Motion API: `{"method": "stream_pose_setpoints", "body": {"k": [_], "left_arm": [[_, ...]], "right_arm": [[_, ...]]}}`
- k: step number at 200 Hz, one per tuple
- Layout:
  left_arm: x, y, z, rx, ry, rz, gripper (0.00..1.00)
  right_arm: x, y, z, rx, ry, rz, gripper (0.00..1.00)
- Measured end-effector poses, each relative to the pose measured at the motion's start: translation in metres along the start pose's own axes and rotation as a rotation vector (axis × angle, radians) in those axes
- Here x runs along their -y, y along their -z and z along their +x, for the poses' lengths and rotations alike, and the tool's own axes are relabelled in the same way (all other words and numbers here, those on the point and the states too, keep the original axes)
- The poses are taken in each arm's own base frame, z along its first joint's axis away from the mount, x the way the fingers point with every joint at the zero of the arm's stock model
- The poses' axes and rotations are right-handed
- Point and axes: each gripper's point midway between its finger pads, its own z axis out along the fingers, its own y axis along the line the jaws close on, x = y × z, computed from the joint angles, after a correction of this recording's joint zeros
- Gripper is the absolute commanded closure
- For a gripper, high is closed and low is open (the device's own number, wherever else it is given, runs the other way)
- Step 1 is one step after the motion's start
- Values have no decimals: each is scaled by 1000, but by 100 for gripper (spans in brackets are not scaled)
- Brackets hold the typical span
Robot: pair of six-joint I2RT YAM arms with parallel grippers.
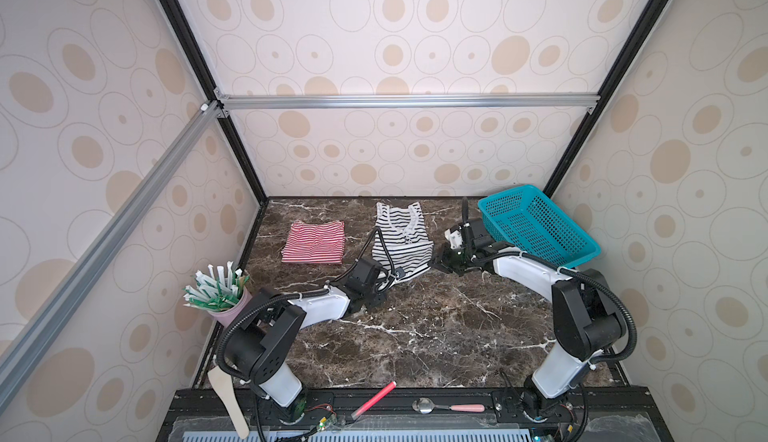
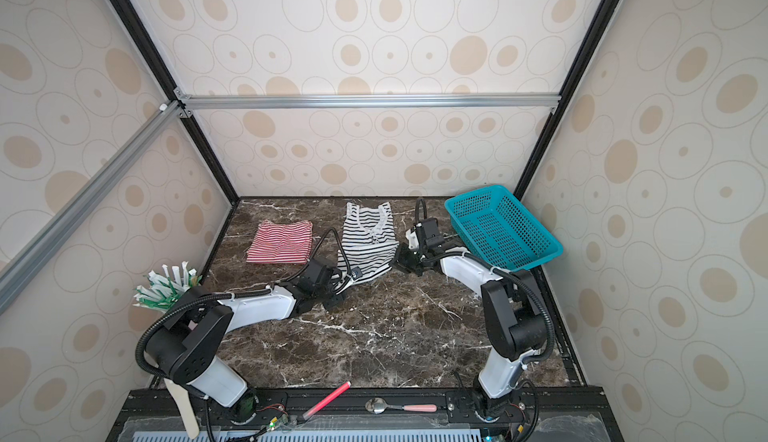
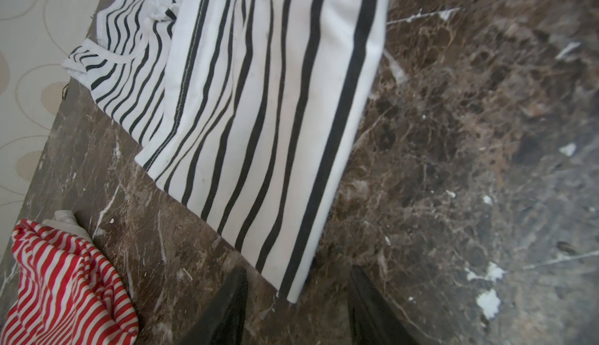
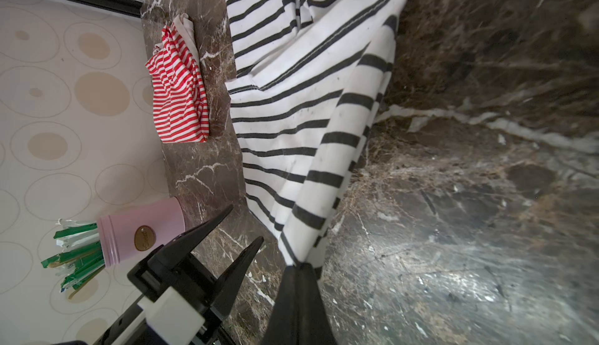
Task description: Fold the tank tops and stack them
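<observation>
Jaws of the right gripper (image 4: 298,267) are pressed together on the near right corner of the black-and-white tank top (image 1: 401,236). Those of the left gripper (image 3: 298,270) stand spread around its near left corner. The top lies far centre on the marble table (image 1: 415,327), with the folded red-and-white tank top (image 1: 313,242) to its left.

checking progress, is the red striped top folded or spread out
Folded, roughly: the red-and-white top lies as a compact rectangle with doubled layers at its edges, somewhat rumpled.
</observation>
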Motion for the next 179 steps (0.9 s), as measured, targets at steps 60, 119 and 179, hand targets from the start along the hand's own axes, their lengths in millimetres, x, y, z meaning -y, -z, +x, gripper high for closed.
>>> {"method": "stream_pose_setpoints", "body": {"k": [60, 119, 179], "left_arm": [[-6, -20, 0, -8, -16, -47, 60], [-2, -23, 2, -28, -46, -16, 99], [30, 20, -11, -20, -120, 131, 96]], "right_arm": [[-4, 3, -2, -3, -3, 3, 100], [2, 4, 1, -13, -8, 18, 100], [36, 24, 52, -49, -30, 43, 100]]}}
